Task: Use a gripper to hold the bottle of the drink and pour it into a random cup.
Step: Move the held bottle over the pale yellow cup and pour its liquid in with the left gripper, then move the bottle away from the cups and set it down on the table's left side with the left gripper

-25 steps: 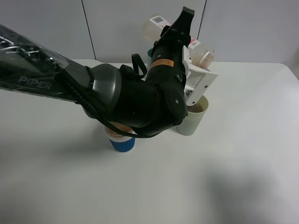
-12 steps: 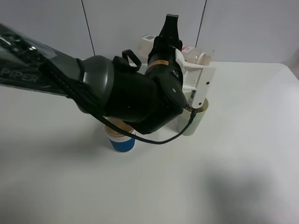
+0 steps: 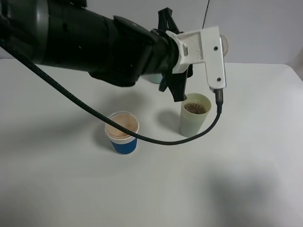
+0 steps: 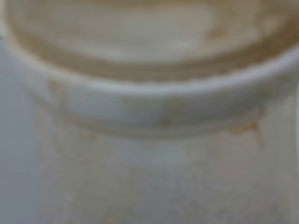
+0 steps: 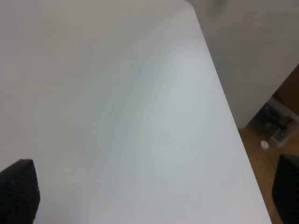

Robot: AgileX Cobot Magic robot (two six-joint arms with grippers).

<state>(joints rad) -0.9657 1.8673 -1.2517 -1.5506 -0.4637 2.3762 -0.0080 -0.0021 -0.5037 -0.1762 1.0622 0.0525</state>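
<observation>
My left gripper [image 3: 208, 47] reaches in from the left, black with a white bracket and a cable, and hangs above and behind the cup [image 3: 193, 120]. Its fingers are hidden behind the bracket. Only a beige end of the bottle of the drink [image 3: 224, 45] shows past the bracket. The blurred left wrist view is filled by the bottle's beige neck [image 4: 149, 88], stained brown. The pale yellow-green cup stands upright with brown drink in it. My right gripper [image 5: 154, 191] is open over bare table, with one black fingertip [image 5: 18, 191] at each side.
A short blue-and-white ribbed cup [image 3: 122, 133] stands left of the pale cup. A teal tumbler [image 3: 152, 78] is mostly hidden behind the left arm. The table's right edge [image 5: 224, 107] drops to a floor in the right wrist view.
My left arm has rolled. The bracket has lifted off the cup, the bottle has gone mostly out of sight behind it, and both cups now show fully.
</observation>
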